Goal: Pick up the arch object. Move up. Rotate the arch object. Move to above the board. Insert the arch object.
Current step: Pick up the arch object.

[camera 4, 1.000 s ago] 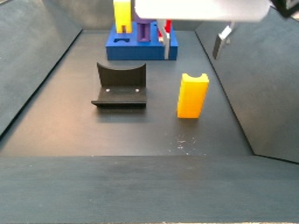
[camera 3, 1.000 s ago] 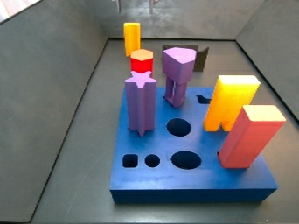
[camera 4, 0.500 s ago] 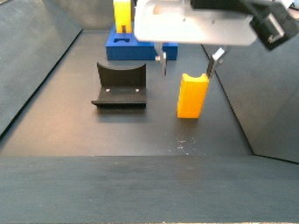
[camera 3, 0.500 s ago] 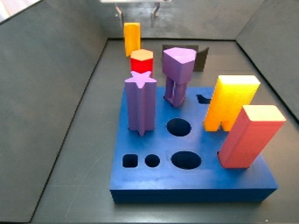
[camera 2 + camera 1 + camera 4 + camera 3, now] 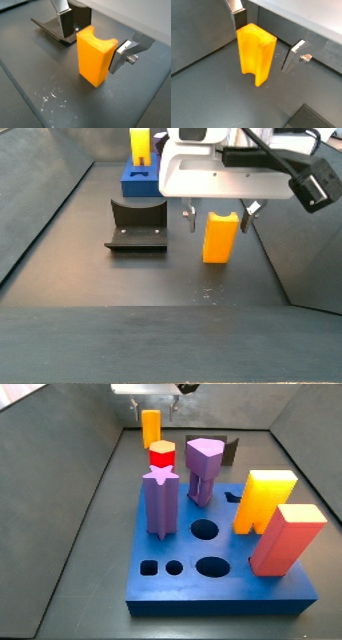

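Note:
The arch object (image 5: 255, 56) is a slim orange block standing upright on the dark floor, its grooved end face up (image 5: 95, 42). It shows in both side views (image 5: 151, 428) (image 5: 221, 238). My gripper (image 5: 264, 45) (image 5: 93, 52) is open and straddles the top part of the block, one finger (image 5: 69, 27) on each side with a small gap to it. In a side view the gripper (image 5: 221, 223) hangs straight over the block. The blue board (image 5: 174, 589) (image 5: 139, 183) lies apart from it, with shaped holes in its top.
The dark fixture (image 5: 138, 225) (image 5: 53, 27) stands on the floor just beside the arch object. On the board stand a purple star post (image 5: 160, 502), a red hexagon (image 5: 162, 455), a purple post (image 5: 202, 466), a big orange block (image 5: 261, 501) and a salmon block (image 5: 286, 539). Grey walls enclose the floor.
My gripper has come down from above, and its open fingers now stand on both sides of the arch object. The block itself has not moved.

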